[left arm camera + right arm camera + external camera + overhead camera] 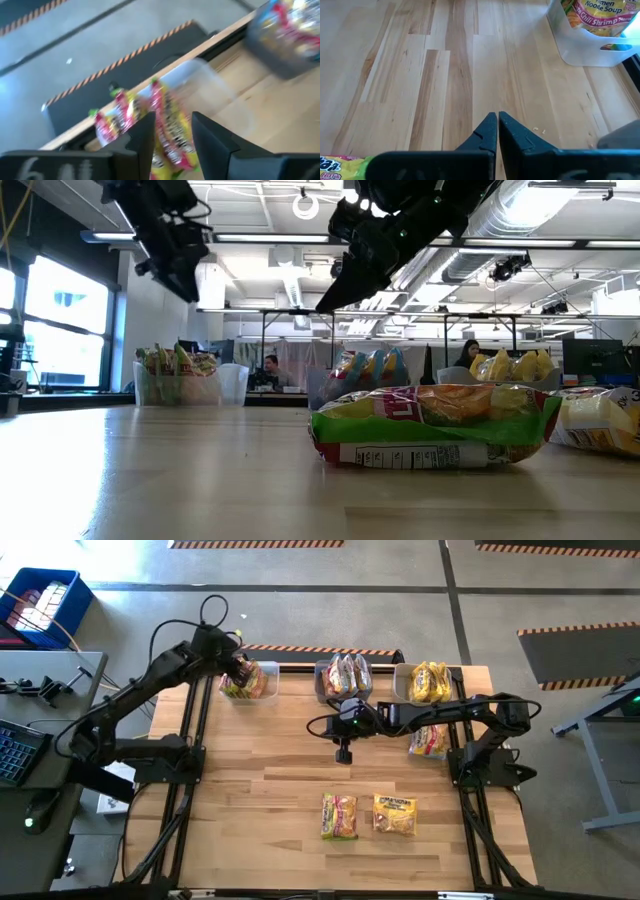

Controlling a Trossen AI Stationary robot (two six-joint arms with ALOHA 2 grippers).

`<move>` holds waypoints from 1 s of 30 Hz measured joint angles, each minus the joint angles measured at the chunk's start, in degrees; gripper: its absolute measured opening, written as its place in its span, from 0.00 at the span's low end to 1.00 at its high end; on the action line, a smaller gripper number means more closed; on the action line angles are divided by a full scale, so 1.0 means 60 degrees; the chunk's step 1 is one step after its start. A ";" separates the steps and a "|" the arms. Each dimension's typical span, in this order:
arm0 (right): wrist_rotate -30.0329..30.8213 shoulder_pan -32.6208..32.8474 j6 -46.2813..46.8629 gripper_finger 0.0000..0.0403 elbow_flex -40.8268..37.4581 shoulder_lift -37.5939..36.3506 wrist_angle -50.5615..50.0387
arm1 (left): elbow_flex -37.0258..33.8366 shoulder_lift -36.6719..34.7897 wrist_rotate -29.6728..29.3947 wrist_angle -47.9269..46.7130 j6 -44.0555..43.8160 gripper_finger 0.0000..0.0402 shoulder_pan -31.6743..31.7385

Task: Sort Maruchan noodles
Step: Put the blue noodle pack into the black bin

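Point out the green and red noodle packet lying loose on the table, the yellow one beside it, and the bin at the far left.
green and red packet [339, 816], high view, its middle.
yellow packet [394, 814], high view, its middle.
far-left bin [271, 681], high view, its right wall.

A grey concrete floor [300, 570] is seen around the wooden bench [260, 800] in the high view, marked with orange-and-black hazard tape [255, 544] along the top edge. A blue crate [45, 602] is set at upper left, above a grey desk [40, 690]. In the low view, bright windows [65, 330] are shown at left, ceiling ducts [530, 220] at upper right, and seated people [268, 370] at desks beyond.
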 joint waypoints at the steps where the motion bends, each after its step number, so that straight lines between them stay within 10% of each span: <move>1: 0.0002 0.0000 0.0000 0.00 0.0000 0.0000 -0.0002 | 0.0000 -0.0094 0.0060 0.0079 0.0000 0.27 -0.0134; 10: 0.0002 -0.0004 0.0000 0.00 0.0000 0.0000 0.0142 | 0.0000 -0.0123 -0.0204 0.0586 0.0157 0.07 -0.1093; 30: 0.0005 -0.0004 -0.0622 0.00 -0.0336 0.0002 0.0988 | -0.0564 0.0392 -0.0299 0.2792 0.0823 0.00 -0.2741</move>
